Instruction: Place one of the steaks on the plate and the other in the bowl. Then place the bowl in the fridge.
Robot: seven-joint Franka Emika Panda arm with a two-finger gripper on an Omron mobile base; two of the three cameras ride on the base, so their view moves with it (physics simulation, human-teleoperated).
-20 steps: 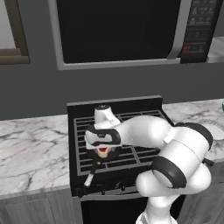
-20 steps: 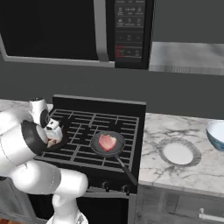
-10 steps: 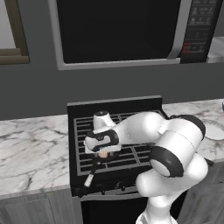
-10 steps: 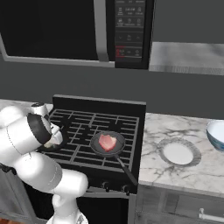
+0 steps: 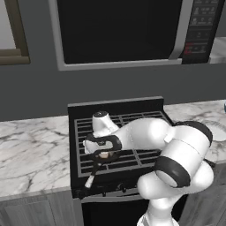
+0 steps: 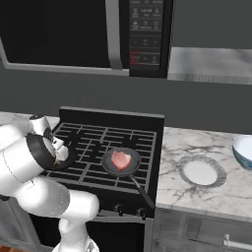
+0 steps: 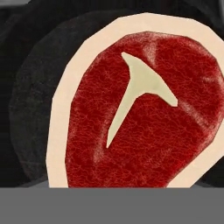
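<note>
The hand is right over the red steak

The hand (image 5: 104, 155) hangs low over the front left of the stove (image 5: 119, 132). The red steak (image 7: 144, 109) with the cream rim lies straight under it in a dark pan (image 7: 30, 109). In the hand view its long way runs from about 1 o'clock to 7 o'clock. I cannot tell how wide the hand is, or if it has the meat yet. The pink steak (image 6: 121, 159) sits in another pan (image 6: 121, 163) toward the front right of the stove. The plate (image 6: 201, 173) is on the worktop (image 6: 192, 142) at its 3 o'clock. The bowl (image 6: 244, 150) is past it.
</note>
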